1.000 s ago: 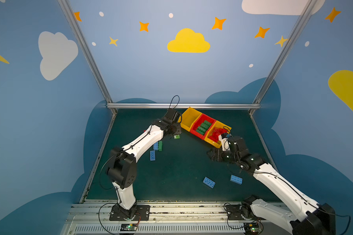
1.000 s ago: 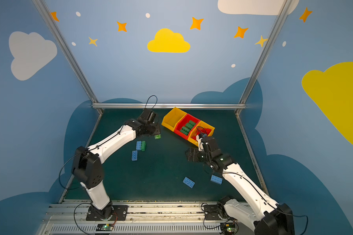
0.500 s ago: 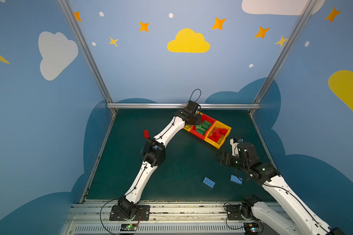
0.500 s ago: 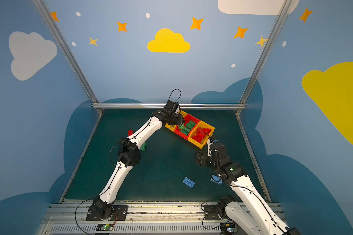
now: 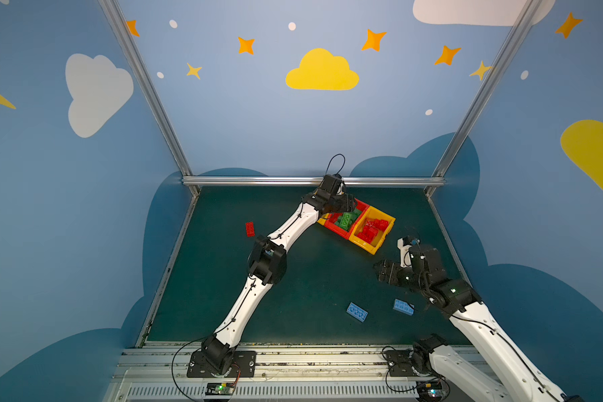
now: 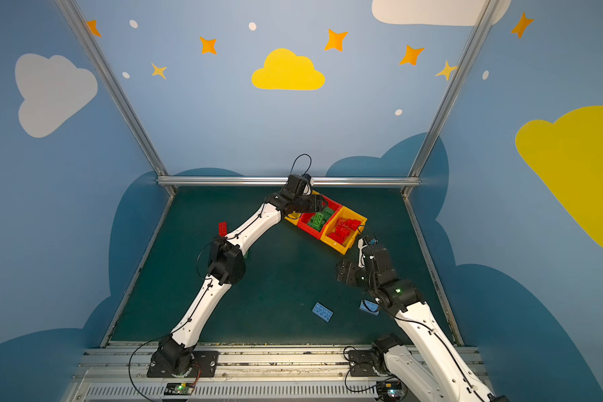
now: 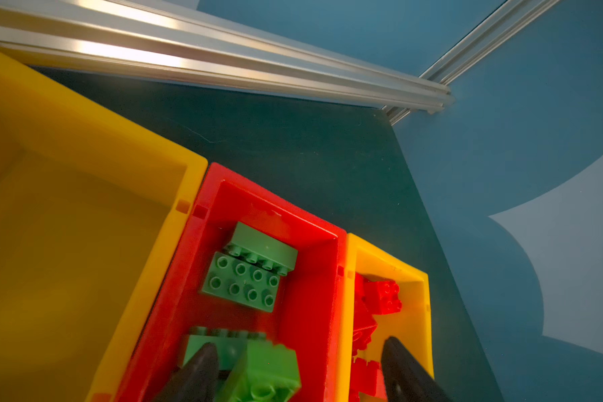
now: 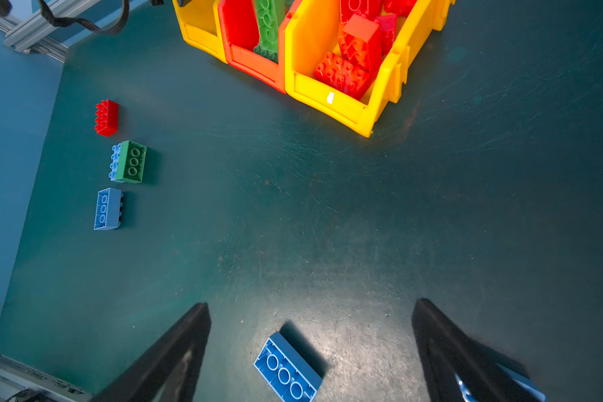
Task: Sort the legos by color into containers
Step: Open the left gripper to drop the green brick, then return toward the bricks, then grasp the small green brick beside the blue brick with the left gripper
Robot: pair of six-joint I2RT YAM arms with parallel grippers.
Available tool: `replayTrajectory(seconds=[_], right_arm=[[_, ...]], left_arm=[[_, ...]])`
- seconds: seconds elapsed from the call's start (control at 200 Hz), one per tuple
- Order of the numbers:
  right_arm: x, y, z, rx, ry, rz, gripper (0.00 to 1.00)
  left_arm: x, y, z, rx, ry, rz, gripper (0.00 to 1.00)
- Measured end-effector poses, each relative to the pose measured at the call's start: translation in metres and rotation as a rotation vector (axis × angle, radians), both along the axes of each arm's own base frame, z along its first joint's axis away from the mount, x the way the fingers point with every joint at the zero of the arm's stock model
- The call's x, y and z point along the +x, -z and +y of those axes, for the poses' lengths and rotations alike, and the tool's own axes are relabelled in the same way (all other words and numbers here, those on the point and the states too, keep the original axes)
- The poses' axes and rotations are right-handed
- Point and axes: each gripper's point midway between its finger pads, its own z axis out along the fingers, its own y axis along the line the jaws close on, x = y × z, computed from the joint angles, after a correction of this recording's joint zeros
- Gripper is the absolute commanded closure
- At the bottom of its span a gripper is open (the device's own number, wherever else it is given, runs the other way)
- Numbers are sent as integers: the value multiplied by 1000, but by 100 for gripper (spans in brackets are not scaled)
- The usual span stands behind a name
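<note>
My left gripper (image 5: 349, 205) (image 7: 299, 343) hangs open over the red middle container (image 7: 314, 299). A green lego (image 7: 261, 374) lies tilted and loose between its fingers, on top of other green legos (image 7: 246, 278). Red legos (image 5: 372, 228) fill the right yellow container (image 5: 380, 243). The left yellow container (image 7: 84, 209) shows no legos. My right gripper (image 5: 380, 271) (image 8: 311, 303) is open above the table, over a light blue lego (image 8: 288, 369) (image 5: 357, 312). A second blue lego (image 5: 403, 307) lies beside it.
On the table's left lie a red lego (image 8: 106, 117) (image 5: 250, 229), a green lego (image 8: 131, 162) pressed against a light blue one (image 8: 115, 162), and another blue lego (image 8: 108, 209). An aluminium rail (image 5: 293, 181) runs just behind the containers.
My left arm swung from the table's left to over the red container and opened, letting the green lego go. My right arm drew back from the containers toward the blue legos.
</note>
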Motion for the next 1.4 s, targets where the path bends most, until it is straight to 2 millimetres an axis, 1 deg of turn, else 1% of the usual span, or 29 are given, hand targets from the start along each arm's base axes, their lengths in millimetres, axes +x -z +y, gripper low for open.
replayTrajectory(seconds=[0.095, 0.225, 0.285, 0.35, 0.405, 0.491, 0.591, 0.666, 0.716, 0.771, 0.811, 0.901, 0.991, 1.066, 1.146, 1.261, 1.401], right_arm=[[-1, -1, 0, 8, 2, 1, 11], [-4, -4, 0, 22, 3, -4, 11], [-6, -7, 1, 32, -1, -12, 11], [-8, -10, 3, 48, -16, -20, 11], [-9, -12, 7, 65, -31, -22, 11], [-11, -13, 14, 97, -63, -19, 11], [-14, -12, 23, 127, -102, -6, 11], [-16, -9, 30, 139, -128, 5, 11], [-17, -7, 37, 145, -150, 14, 11], [-18, -6, 43, 148, -169, 22, 11], [-19, -4, 49, 149, -185, 31, 11], [-21, 2, 60, 139, -218, 47, 11], [-23, 8, 72, 126, -249, 67, 11], [-25, 15, 80, 111, -268, 84, 11], [-27, 20, 85, 93, -279, 97, 11], [-27, 22, 88, 78, -280, 98, 11], [-25, 21, 87, 67, -263, 89, 11]], left_arm=[[3, 5, -2, -4, -1, -5, 20], [1, 8, -1, 5, -2, 8, 21], [-3, 10, 3, 23, -7, 16, 21], [-12, 14, 13, 61, -19, 43, 21], [-25, 17, 27, 106, -37, 68, 20], [-52, 16, 57, 178, -72, 81, 19], [-89, 6, 103, 258, -144, 75, 19], [-111, -2, 136, 306, -206, 59, 19], [-123, -3, 157, 333, -244, 53, 19], [-135, 4, 181, 370, -286, 62, 20], [-143, 13, 198, 397, -315, 77, 21], [-160, 45, 235, 468, -379, 137, 25], [-172, 73, 265, 523, -432, 203, 26], [-177, 86, 282, 546, -464, 237, 27], [-174, 87, 293, 548, -493, 241, 29], [-166, 84, 297, 536, -510, 222, 31], [-159, 84, 298, 531, -514, 216, 34]])
